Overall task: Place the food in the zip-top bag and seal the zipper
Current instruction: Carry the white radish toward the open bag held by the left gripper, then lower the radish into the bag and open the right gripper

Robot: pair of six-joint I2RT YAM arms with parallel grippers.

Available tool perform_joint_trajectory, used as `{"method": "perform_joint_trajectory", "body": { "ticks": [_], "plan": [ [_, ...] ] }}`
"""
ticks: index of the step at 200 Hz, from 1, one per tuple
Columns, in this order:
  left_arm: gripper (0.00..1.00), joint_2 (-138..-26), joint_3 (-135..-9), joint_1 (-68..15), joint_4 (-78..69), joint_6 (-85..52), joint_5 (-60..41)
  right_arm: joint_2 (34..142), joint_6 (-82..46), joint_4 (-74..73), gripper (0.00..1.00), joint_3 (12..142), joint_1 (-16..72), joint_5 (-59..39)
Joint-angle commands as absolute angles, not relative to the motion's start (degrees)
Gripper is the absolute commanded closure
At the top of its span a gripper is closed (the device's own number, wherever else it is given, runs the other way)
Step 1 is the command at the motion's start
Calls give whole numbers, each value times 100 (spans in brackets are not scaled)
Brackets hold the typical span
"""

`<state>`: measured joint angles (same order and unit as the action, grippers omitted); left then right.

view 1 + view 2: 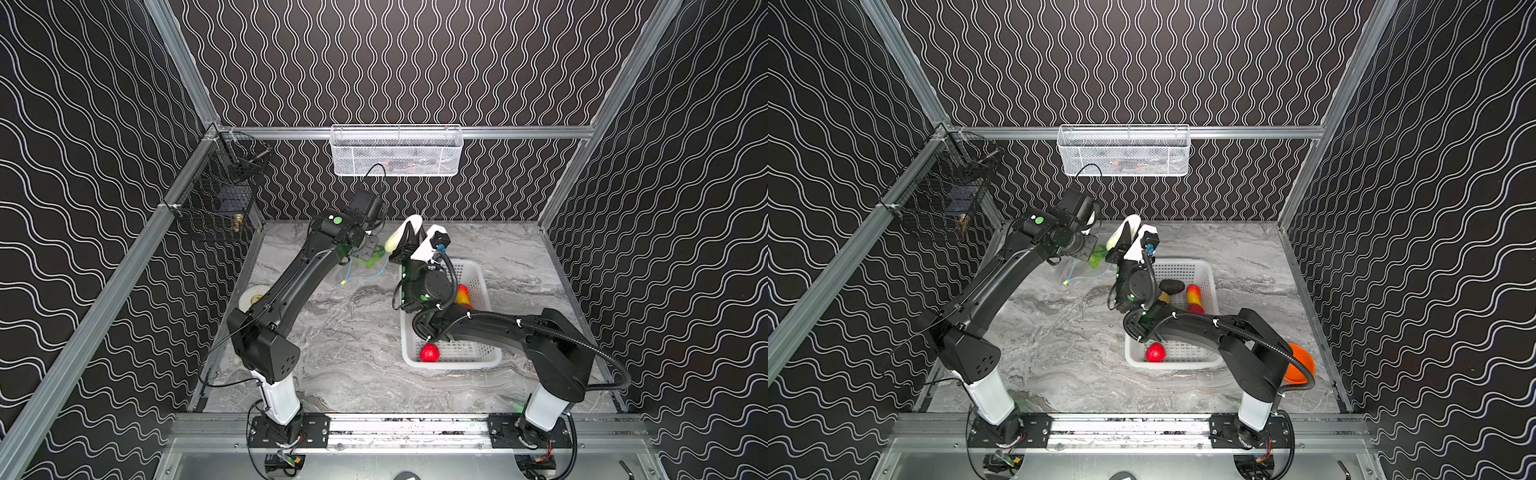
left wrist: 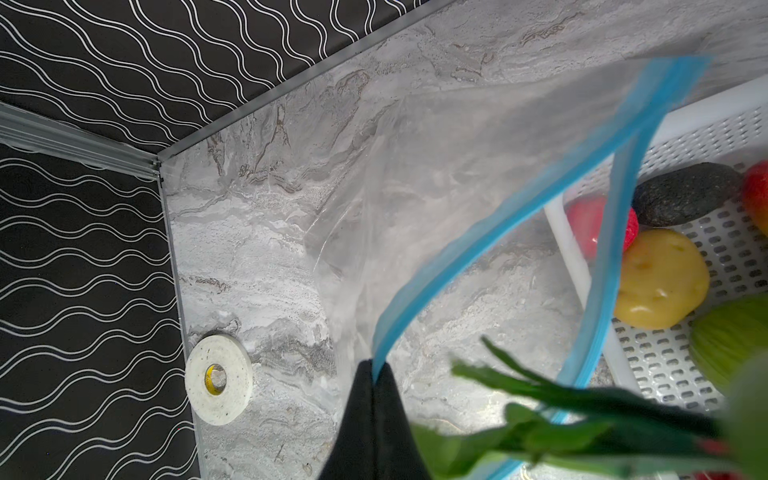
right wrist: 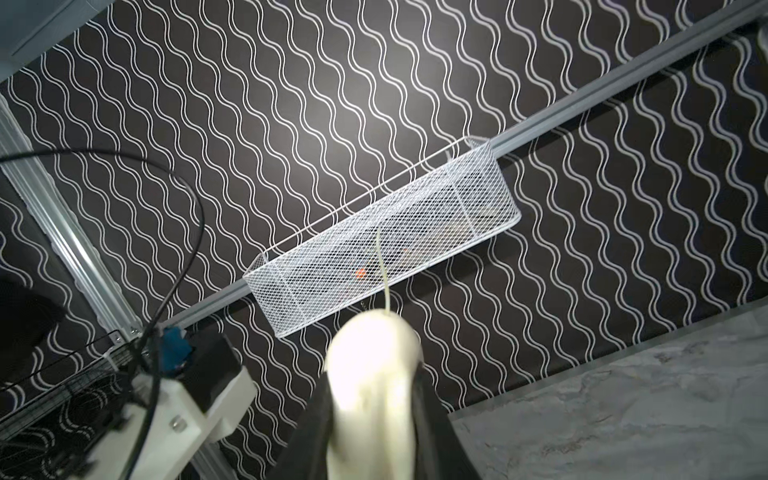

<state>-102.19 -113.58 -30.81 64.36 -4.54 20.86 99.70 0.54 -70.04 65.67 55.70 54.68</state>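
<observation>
Grey marble tabletop [image 1: 353,332], wave-patterned walls [image 1: 395,62]. Left gripper [image 2: 375,374] pinches the zipper [image 2: 457,249], hanging the bag [image 2: 415,187] open just beside the basket [image 1: 457,360]. Right gripper [image 3: 374,386] clamps the radish [image 3: 372,345] aloft near the basket's far corner. Recommended: lower it leaves [image 2: 573,399] first, well inside the bag, before letting go.

In both top views the right arm [image 1: 490,328] hides much of the white basket [image 1: 457,361]. In the left wrist view the green leaves [image 2: 561,411] blur up close and the cabbage [image 2: 731,340] is cut by the edge. In the right wrist view the radish [image 3: 374,374] is blurred and runs off the edge; what lies in the wall basket [image 3: 382,237] is too small to tell.
</observation>
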Motion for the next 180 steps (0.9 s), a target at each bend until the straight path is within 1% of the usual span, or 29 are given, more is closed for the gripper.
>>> {"method": "perform_joint_trajectory", "body": {
  "ticks": [1,38,77,158,180],
  "plan": [
    [100,-10229,-11380,-3086,6441,-528,2156,9795,354,-7629,100,6470,5556,5507],
    [100,-10282,-11569,-3086,6503,-519,2149,9834,154,-7462,100,6423,5563,5460],
    [100,-10354,-11786,-3085,6574,-520,2014,10033,-558,-6569,100,6718,5634,5271],
    [100,-10413,-11921,-3089,6609,-483,1925,10473,-1476,-5791,100,7036,5695,4931],
    [100,-10413,-11952,-3085,6614,-493,1908,10572,-1521,-5813,100,7058,5753,4870]
  ]
}}
